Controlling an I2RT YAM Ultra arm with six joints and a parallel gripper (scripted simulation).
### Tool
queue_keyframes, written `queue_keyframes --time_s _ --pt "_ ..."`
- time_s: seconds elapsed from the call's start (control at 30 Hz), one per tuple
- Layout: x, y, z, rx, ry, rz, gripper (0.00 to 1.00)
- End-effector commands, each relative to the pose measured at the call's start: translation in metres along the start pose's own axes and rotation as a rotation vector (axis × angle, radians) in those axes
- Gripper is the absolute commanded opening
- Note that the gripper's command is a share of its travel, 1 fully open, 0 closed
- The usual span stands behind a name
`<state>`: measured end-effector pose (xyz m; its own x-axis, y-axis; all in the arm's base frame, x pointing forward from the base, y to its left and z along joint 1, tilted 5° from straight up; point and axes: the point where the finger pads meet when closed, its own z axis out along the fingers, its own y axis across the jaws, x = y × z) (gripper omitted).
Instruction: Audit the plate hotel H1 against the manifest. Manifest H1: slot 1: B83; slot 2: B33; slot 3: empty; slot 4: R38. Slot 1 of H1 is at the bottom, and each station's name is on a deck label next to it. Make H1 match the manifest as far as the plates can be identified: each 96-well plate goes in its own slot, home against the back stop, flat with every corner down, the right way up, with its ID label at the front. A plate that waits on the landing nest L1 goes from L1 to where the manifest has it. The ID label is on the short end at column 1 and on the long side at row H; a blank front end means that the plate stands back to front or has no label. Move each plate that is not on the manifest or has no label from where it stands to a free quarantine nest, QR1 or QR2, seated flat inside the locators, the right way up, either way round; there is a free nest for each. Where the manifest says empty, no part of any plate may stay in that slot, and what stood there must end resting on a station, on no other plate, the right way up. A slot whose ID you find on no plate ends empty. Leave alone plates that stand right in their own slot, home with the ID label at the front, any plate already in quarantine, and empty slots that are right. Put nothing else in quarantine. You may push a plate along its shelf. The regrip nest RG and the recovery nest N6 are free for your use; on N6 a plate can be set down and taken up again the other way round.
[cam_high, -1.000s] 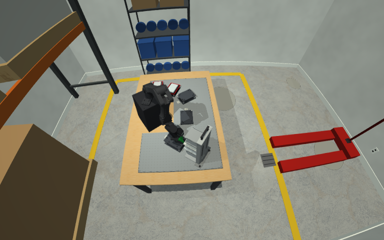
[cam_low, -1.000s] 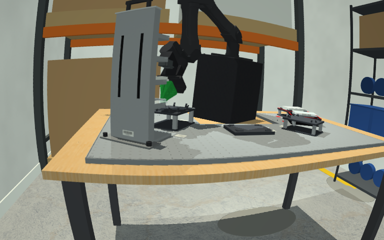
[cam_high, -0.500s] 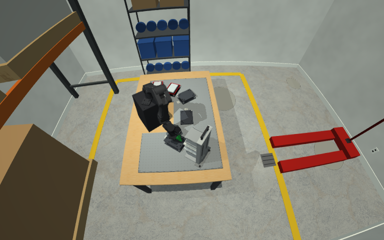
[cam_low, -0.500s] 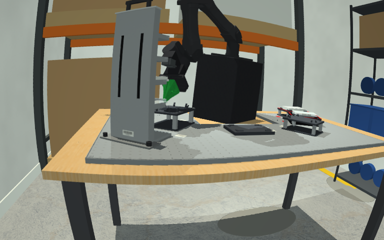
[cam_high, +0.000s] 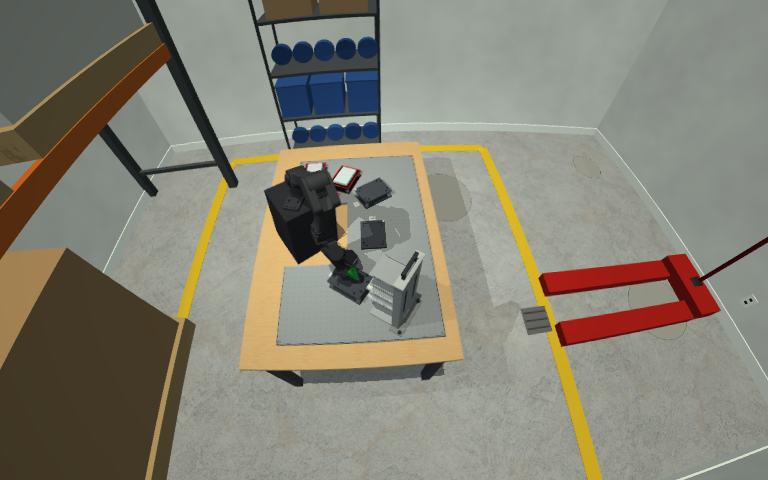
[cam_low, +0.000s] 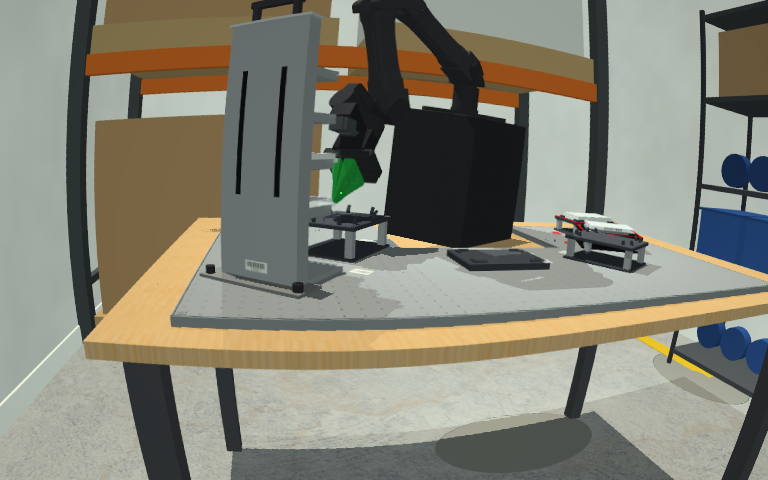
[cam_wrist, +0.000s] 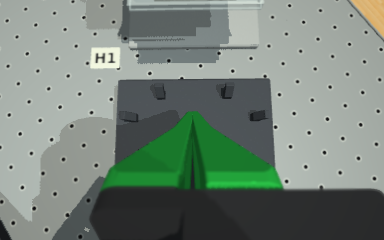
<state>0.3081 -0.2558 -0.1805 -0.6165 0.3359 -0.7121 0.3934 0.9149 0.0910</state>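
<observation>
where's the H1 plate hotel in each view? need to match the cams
Top: plate hotel, pale tower at the table's lower right, beside the gripper.
Exterior: left foreground, its grey back panel facing the camera.
Wrist: only its foot shows at the top edge, above the H1 deck label.
Shared landmark: the shut green gripper fingers.
</observation>
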Motion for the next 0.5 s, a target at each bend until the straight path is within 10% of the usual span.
queue_keyframes --time_s 0.0,0.47 --pt "-0.010 -0.004 -0.010 0.006 -0.043 -0.016 0.00" --pt "0.020 0.000 -0.022 -0.004 -0.010 -0.001 0.00"
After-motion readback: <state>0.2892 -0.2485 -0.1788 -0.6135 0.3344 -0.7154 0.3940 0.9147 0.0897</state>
